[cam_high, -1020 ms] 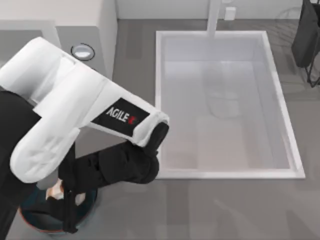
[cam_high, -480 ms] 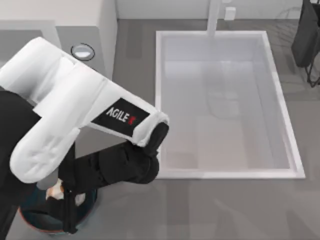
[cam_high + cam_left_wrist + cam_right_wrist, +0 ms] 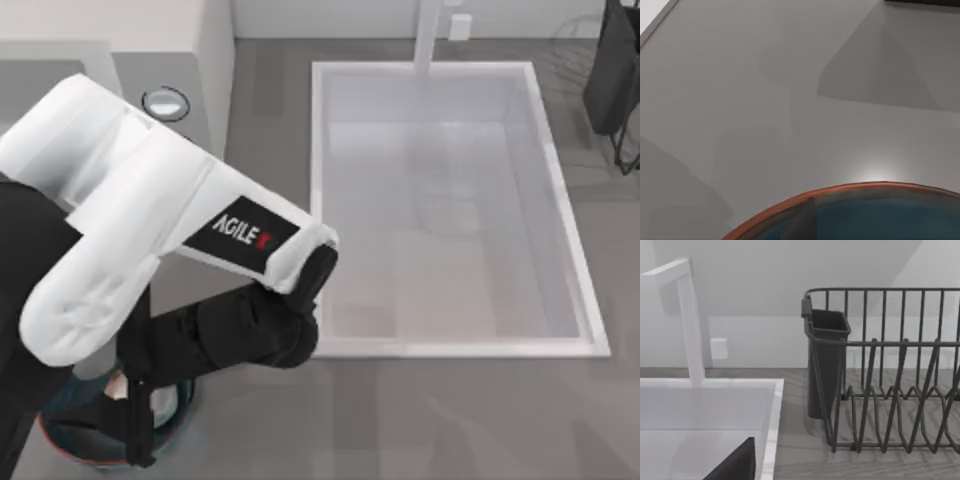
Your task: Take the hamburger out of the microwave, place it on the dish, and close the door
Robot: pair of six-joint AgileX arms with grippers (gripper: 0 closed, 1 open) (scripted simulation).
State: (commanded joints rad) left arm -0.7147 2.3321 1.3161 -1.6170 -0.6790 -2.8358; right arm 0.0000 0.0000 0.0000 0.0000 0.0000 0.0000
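Observation:
My left arm reaches over the table's front left corner, and its black left gripper [image 3: 140,425] points down into the dish [image 3: 70,440], a dark-blue bowl with a reddish rim [image 3: 850,189]. The hamburger [image 3: 120,385], a pale lump, shows partly under the gripper, over the dish's far side. I cannot tell whether it is held or resting. The microwave [image 3: 185,40] stands at the back left, one round knob [image 3: 165,102] showing. My left arm hides the door. A dark part of my right gripper [image 3: 735,465] sits beside the sink.
A white sink basin [image 3: 455,345] with a faucet [image 3: 428,35] takes up the middle and right of the table. A dark wire dish rack [image 3: 890,375] with a cutlery cup [image 3: 826,355] stands at the back right. Bare grey counter lies along the front.
The pale lump under my left gripper now looks whiter, shows less orange and spreads a little to the right. The left arm has barely moved.

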